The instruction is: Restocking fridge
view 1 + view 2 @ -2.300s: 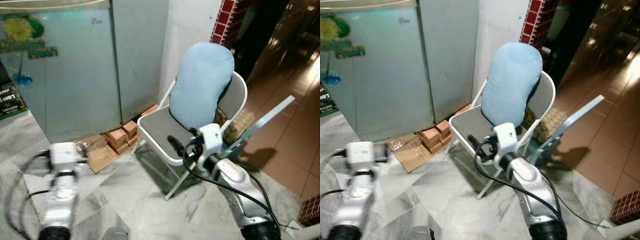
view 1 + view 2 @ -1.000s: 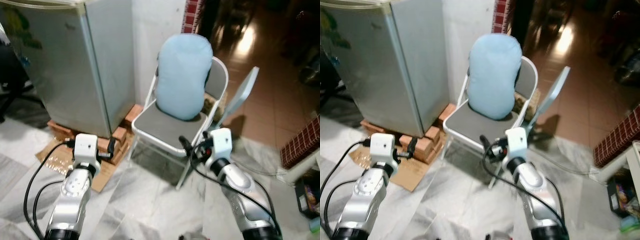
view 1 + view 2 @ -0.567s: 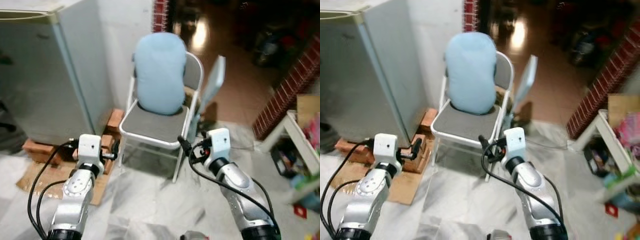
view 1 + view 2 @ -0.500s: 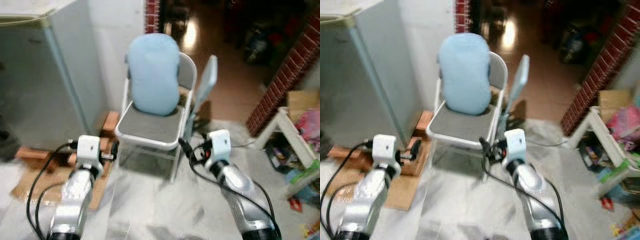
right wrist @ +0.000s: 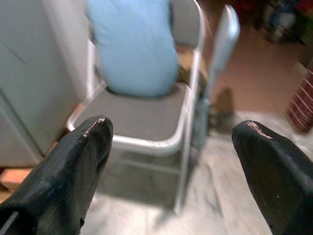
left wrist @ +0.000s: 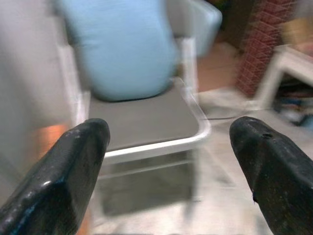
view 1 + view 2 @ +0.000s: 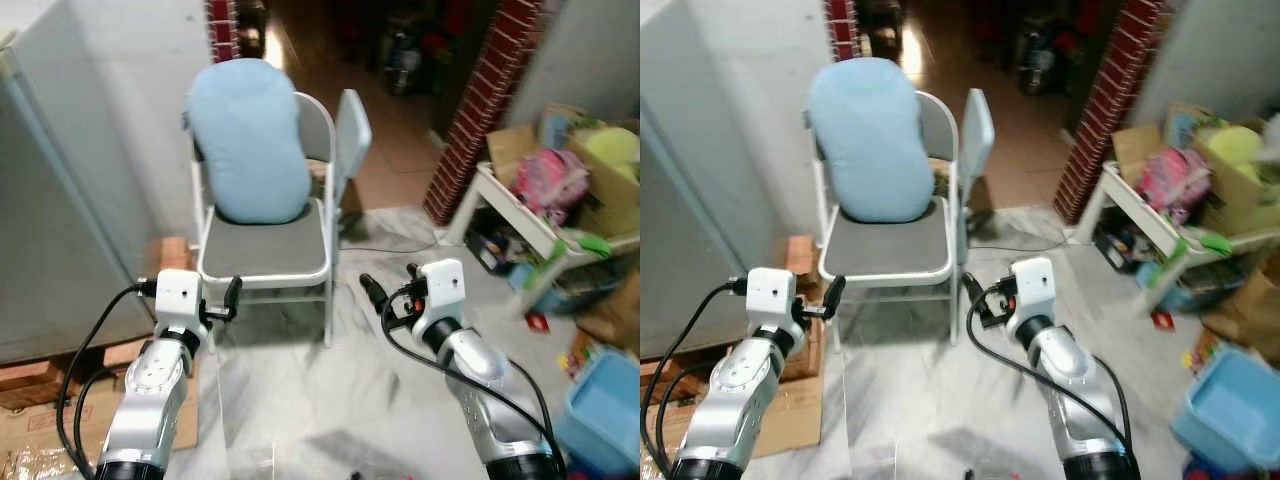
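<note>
The grey fridge [image 7: 45,190] stands at the far left, beyond and to the left of the left gripper's fingers, its door shut; bricks [image 7: 172,252] and flattened cardboard [image 7: 40,430] lie at its foot on the marble floor [image 7: 300,400]. Straight ahead of both sets of fingers is a white folding chair [image 7: 265,255] with a grey seat, and a pale blue cushion [image 7: 247,140] leans upright against its back. A pale blue panel [image 7: 352,130] stands tilted just beside the chair, on the side of the right gripper. Further off to the right of the right fingers, a red brick pillar [image 7: 480,100] rises, and past it a low white bench [image 7: 520,230] carries a cardboard box and soft toys in pink [image 7: 548,180] and yellow-green [image 7: 605,145]. A blue bin [image 7: 605,400] sits on the floor at the far right.

The left gripper [image 6: 168,161] hovers low in front of the chair, its fingers [image 6: 73,161] spread wide and holding nothing. The right gripper [image 5: 183,161] hovers alongside at the same height, its fingers [image 5: 73,161] likewise spread wide and empty.
</note>
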Controlling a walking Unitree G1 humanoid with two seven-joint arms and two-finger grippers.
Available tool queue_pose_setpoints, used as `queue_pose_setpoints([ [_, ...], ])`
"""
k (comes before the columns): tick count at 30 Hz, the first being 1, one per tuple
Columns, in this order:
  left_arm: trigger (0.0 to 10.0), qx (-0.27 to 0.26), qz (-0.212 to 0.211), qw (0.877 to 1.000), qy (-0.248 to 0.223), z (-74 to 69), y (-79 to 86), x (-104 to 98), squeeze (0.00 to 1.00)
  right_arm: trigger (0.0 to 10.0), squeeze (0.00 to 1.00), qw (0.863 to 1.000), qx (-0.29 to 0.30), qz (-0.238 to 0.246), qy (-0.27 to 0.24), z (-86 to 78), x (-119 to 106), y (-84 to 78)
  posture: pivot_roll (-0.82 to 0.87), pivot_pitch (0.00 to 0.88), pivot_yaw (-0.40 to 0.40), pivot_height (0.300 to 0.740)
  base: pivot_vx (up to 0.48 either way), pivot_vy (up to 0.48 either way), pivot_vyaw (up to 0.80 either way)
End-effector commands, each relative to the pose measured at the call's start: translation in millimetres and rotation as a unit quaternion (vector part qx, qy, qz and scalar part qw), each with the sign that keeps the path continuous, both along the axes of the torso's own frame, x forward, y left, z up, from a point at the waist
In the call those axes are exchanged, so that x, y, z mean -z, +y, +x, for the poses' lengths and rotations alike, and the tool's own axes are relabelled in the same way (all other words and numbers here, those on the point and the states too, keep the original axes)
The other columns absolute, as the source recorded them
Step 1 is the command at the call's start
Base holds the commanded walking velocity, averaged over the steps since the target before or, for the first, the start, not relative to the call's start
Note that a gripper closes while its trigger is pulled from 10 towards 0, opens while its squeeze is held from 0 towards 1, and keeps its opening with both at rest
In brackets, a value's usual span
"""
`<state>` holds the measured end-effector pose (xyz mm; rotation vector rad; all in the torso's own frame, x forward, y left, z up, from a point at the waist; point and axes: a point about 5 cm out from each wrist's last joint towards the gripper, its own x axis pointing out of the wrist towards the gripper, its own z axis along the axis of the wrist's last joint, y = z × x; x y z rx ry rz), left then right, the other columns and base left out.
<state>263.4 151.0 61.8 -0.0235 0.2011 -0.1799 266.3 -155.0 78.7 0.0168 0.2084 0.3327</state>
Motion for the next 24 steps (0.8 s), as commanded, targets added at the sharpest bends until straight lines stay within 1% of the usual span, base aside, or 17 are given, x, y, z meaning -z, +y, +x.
queue_pose_setpoints([
  [1, 10.0, -0.01, 0.011, 1.0, 0.0, -0.6, 10.6, -1.1, 0.0, 10.0, 0.0, 1.0, -0.008, 0.008, -0.013, 2.4, -6.3, 6.7, -0.05, 0.0, 0.007, 0.74, 0.0, 0.48, -0.55],
  [11, 10.0, 0.002, 0.004, 1.0, -0.006, -1.4, 7.8, -2.9, 0.0, 10.0, 0.0, 1.0, -0.011, 0.006, -0.012, 1.7, -6.0, 7.2, -0.05, 0.0, 0.008, 0.74, 0.0, 0.48, -0.55],
  [24, 10.0, 0.006, 0.001, 1.0, -0.004, -1.9, 6.8, -2.8, 0.0, 10.0, 0.0, 1.0, -0.011, 0.007, -0.008, 0.3, -4.4, 8.5, -0.05, 0.0, 0.01, 0.74, 0.0, 0.48, -0.8],
])
